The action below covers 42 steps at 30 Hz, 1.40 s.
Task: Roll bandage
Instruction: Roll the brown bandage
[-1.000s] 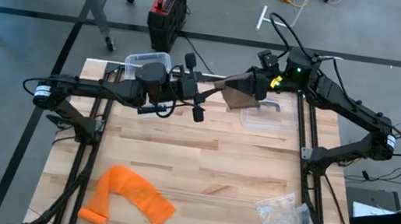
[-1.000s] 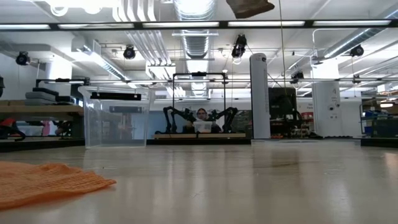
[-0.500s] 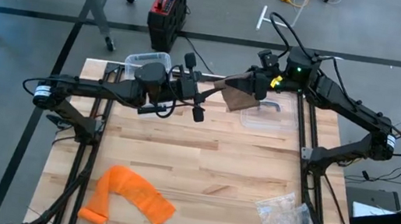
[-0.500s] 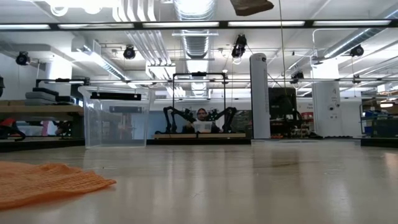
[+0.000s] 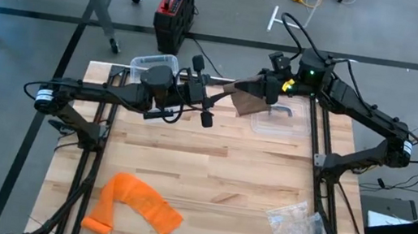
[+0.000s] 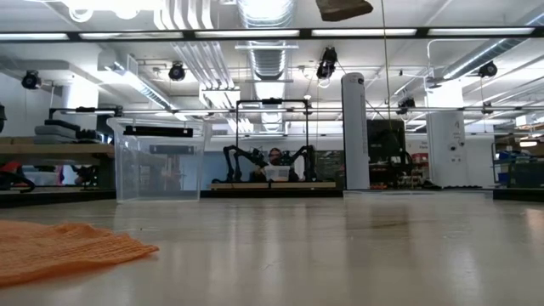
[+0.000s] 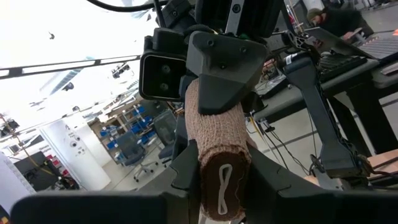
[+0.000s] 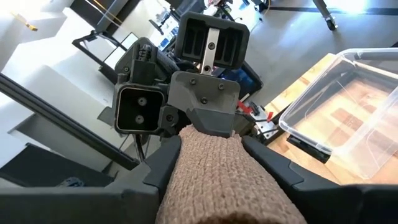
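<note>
Tan-brown, knit-textured bandage [image 7: 219,163] with a pale clip outline on its end. Bright orange mesh cloth [image 5: 135,203] on a pale striped-wood bench [image 5: 225,177]. Clear plastic bin [image 6: 157,160], clear lid [image 5: 278,123], crinkled clear bag [image 5: 300,228]. Dark grey left gripper [image 8: 202,112], dark right gripper [image 7: 227,71]. Red and black box [image 5: 175,10] on grey floor [image 5: 22,50].

No text, label, brand or number can be read in any of the views.
</note>
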Each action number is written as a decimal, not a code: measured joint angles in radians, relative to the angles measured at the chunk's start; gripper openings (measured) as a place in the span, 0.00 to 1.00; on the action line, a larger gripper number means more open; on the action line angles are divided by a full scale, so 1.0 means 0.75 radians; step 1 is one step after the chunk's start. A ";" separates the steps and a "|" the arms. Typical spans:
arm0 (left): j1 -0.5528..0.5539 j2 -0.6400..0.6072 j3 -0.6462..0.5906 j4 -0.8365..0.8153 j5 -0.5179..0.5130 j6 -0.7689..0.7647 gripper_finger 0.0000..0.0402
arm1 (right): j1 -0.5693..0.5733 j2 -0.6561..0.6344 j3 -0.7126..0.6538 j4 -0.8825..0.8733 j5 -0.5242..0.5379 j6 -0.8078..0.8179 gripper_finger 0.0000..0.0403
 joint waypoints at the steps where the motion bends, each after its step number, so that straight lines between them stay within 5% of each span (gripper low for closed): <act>1: 0.000 0.000 0.000 0.000 0.000 0.000 0.19 | 0.001 0.000 0.000 0.000 0.000 0.000 0.38; 10: 0.000 0.000 0.000 0.001 0.000 0.003 0.18 | 0.001 0.000 0.000 -0.001 -0.004 0.000 0.48; 42: -0.013 0.001 0.000 0.010 0.036 -0.004 0.18 | 0.002 -0.002 0.001 -0.002 -0.014 0.000 0.48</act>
